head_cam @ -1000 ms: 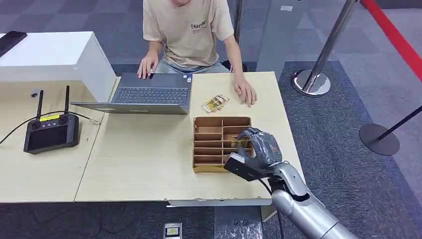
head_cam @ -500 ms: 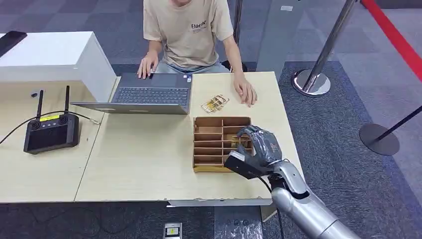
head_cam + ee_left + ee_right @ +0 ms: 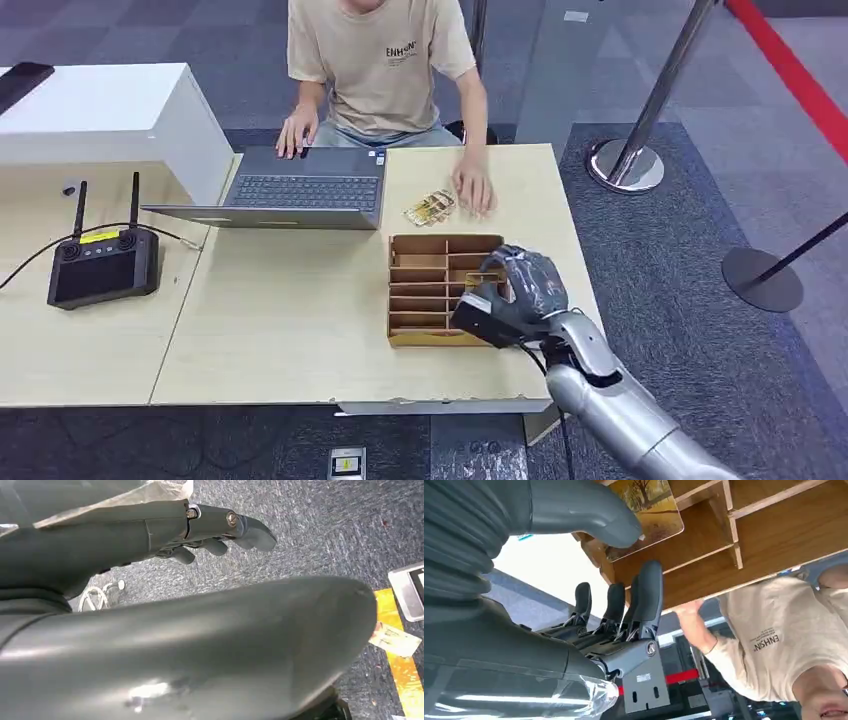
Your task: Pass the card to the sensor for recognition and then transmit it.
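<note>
A card [image 3: 655,509] with a yellow tree picture lies in a right-hand compartment of the brown cardboard divider box [image 3: 421,247]. My right hand [image 3: 519,291] hovers over that side of the box. In the right wrist view its thumb [image 3: 589,515] rests on the card's edge, while the dark fingers [image 3: 644,597] stay stretched out and apart from it. A small stack of similar cards [image 3: 431,207] lies on the table beyond the box. My left hand [image 3: 210,530] hangs over the carpet and holds nothing.
A person sits at the far side, one hand on the laptop [image 3: 300,190], the other hand [image 3: 472,187] beside the card stack. A black controller with antennas [image 3: 102,262] and a white cabinet [image 3: 100,115] stand to the left. Stanchion posts [image 3: 627,160] stand on the right.
The person's hand has slid left, up to the card stack. My right hand has shifted slightly forward over the box.
</note>
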`<action>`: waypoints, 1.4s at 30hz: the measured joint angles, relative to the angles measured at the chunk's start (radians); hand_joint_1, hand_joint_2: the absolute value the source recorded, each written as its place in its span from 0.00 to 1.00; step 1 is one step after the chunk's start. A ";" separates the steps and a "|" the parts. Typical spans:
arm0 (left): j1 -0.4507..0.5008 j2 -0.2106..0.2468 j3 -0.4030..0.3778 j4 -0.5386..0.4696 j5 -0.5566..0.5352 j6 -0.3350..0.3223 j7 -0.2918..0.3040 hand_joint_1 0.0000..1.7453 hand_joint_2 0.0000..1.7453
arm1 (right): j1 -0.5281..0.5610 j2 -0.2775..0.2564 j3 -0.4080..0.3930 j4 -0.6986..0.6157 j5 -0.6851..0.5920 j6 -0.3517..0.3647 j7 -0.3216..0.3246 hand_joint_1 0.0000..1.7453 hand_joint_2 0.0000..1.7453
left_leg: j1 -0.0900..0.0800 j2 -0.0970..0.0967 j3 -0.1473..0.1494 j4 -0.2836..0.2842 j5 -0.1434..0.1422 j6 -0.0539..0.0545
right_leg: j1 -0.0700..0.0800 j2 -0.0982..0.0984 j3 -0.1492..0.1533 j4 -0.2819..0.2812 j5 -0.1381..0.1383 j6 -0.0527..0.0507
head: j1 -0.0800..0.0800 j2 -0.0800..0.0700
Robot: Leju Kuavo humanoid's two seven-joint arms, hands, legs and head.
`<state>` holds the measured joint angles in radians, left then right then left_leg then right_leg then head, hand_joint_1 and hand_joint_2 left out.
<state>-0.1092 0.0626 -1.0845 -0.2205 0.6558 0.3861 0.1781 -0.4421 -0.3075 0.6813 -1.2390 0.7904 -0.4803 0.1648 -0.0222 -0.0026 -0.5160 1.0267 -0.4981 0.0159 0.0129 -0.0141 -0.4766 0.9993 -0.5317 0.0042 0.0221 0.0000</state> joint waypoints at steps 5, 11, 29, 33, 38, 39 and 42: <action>0.000 0.000 -0.001 0.000 -0.002 -0.002 -0.001 0.00 0.00 | -0.019 0.004 0.009 0.027 0.013 0.003 0.004 0.59 1.00 | 0.000 0.000 0.000 0.000 0.000 0.000 | 0.000 0.000 0.000 0.000 0.000 0.000 | 0.000 0.000; 0.000 0.000 -0.001 0.000 -0.002 -0.002 -0.001 0.00 0.00 | -0.024 0.009 0.011 0.045 0.013 0.003 0.004 0.59 1.00 | 0.000 0.000 0.000 0.000 0.000 0.000 | 0.000 0.000 0.000 0.000 0.000 0.000 | 0.000 0.000; 0.000 0.000 -0.002 0.000 -0.002 -0.005 -0.012 0.00 0.00 | -0.047 0.019 0.028 0.095 -0.003 0.044 0.002 0.49 1.00 | 0.000 0.000 0.000 0.000 0.000 0.000 | 0.000 0.000 0.000 0.000 0.000 0.000 | 0.000 0.000; 0.000 0.000 -0.002 0.000 -0.002 -0.007 -0.013 0.00 0.00 | -0.057 0.021 0.033 0.106 -0.028 0.079 -0.005 0.49 1.00 | 0.000 0.000 0.001 0.000 0.000 0.000 | 0.000 0.000 0.001 0.000 0.000 0.000 | 0.000 0.000; 0.000 -0.001 -0.002 0.000 -0.002 -0.009 -0.014 0.00 0.00 | -0.071 0.023 0.037 0.117 -0.049 0.121 -0.013 0.49 1.00 | 0.000 0.000 0.002 0.000 0.000 0.000 | 0.000 0.000 0.002 0.000 0.000 0.000 | 0.000 0.000; 0.000 0.000 -0.002 0.000 -0.002 -0.009 -0.014 0.00 0.00 | -0.073 0.024 0.037 0.120 -0.050 0.125 -0.013 0.49 1.00 | 0.000 0.000 0.003 0.000 0.000 0.000 | 0.000 0.000 0.002 0.000 0.000 0.000 | 0.000 0.000; 0.000 -0.001 -0.002 0.000 -0.002 -0.009 -0.015 0.00 0.00 | -0.077 0.024 0.039 0.125 -0.050 0.126 -0.014 0.83 1.00 | 0.000 0.000 0.003 0.000 0.000 0.000 | 0.000 0.000 0.003 0.000 0.000 0.000 | 0.000 0.000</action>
<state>-0.1094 0.0618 -1.0861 -0.2205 0.6538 0.3773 0.1633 -0.5191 -0.2834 0.7206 -1.1139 0.7408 -0.3544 0.1507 -0.0222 -0.0022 -0.5127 1.0267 -0.4979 0.0157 0.0129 -0.0141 -0.4738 0.9993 -0.5313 0.0040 0.0221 0.0000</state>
